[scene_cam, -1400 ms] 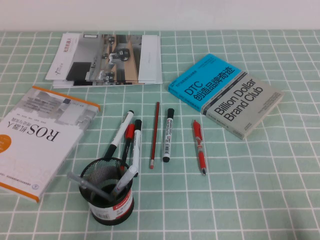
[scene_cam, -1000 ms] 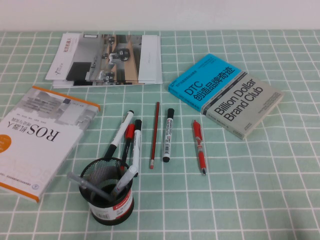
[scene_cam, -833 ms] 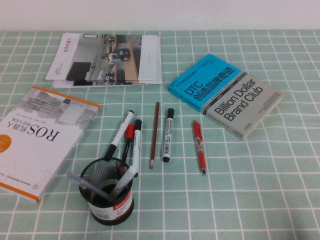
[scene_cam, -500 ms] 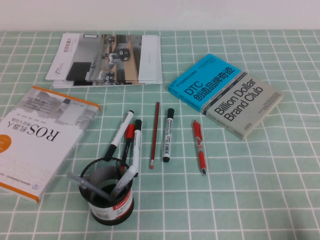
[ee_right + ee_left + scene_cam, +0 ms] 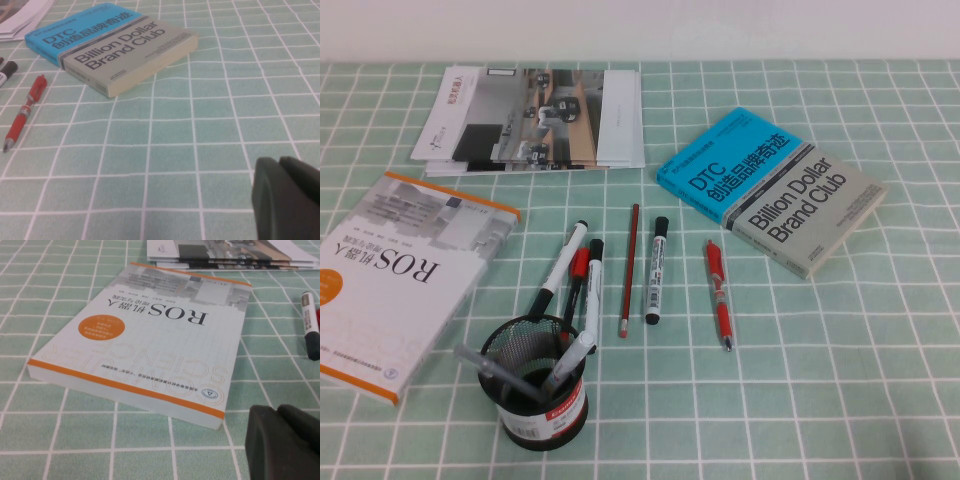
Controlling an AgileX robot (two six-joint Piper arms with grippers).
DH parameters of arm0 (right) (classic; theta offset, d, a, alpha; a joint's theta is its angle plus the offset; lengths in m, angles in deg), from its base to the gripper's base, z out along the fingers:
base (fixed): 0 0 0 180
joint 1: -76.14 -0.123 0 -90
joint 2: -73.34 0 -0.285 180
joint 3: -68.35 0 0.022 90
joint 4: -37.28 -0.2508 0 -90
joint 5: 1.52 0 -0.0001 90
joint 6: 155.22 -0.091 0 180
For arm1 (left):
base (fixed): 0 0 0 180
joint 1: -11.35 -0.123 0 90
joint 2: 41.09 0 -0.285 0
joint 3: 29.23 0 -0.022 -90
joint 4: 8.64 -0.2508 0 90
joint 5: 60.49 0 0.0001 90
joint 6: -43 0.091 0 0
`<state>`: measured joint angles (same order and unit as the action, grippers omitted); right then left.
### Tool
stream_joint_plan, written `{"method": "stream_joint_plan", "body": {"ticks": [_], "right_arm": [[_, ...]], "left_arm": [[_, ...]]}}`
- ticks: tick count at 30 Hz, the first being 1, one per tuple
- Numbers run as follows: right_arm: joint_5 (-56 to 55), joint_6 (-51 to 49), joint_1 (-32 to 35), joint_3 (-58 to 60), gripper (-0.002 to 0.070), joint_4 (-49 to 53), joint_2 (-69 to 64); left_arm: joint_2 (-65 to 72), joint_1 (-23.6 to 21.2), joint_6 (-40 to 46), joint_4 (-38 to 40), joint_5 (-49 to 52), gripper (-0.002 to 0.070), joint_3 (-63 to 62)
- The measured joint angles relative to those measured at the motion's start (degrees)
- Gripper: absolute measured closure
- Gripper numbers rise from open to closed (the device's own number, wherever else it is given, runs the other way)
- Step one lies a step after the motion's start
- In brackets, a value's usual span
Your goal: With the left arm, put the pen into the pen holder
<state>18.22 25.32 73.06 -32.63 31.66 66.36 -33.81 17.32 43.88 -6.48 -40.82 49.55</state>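
Note:
The pen [image 5: 656, 270], a white marker with a black cap and black tail, lies on the green checked cloth between a red pencil [image 5: 628, 270] and a red click pen [image 5: 720, 293]. The pen holder [image 5: 535, 380], a black mesh cup with a red-and-white band, stands near the front and holds several pens. Only a bit of my right arm shows in the high view. My left gripper [image 5: 277, 412] is shut and empty, low over the cloth beside the ROS book [image 5: 150, 350]. My right gripper [image 5: 279, 162] is shut and empty over bare cloth.
Two similar white markers [image 5: 563, 262] [image 5: 592, 285] and a red-capped pen lie just behind the holder. The ROS book [image 5: 390, 275] is at the left, brochures [image 5: 535, 120] at the back, and a blue-and-grey book [image 5: 770, 190] at the right.

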Motion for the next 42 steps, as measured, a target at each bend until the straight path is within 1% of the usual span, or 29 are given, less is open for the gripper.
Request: {"method": "stream_joint_plan", "body": {"ticks": [3, 6, 14, 24, 28, 33, 42], "right_arm": [[0.0, 0.0, 0.0, 0.0, 0.0696, 0.0, 0.0], [0.0, 0.0, 0.0, 0.0, 0.0696, 0.0, 0.0], [0.0, 0.0, 0.0, 0.0, 0.0696, 0.0, 0.0], [0.0, 0.0, 0.0, 0.0, 0.0696, 0.0, 0.0], [0.0, 0.0, 0.0, 0.0, 0.0696, 0.0, 0.0], [0.0, 0.0, 0.0, 0.0, 0.0696, 0.0, 0.0], [0.0, 0.0, 0.0, 0.0, 0.0696, 0.0, 0.0]], "left_arm": [[0.0, 0.0, -0.11, 0.0, 0.0, 0.0678, 0.0], [0.0, 0.0, -0.21, 2.36, -0.55, 0.0678, 0.0], [0.0, 0.0, -2.58, 18.95, -7.74, 0.0679, 0.0], [0.0, 0.0, -3.01, 24.52, -9.15, 0.0679, 0.0], [1.85, 0.0, -3.01, 25.46, -5.79, 0.0679, -3.51], [11.62, 0.0, -1.82, 25.49, -0.46, 0.0679, -13.65], [38.92, 0.0, 10.65, 25.39, 17.28, 0.0679, -37.33]]}}
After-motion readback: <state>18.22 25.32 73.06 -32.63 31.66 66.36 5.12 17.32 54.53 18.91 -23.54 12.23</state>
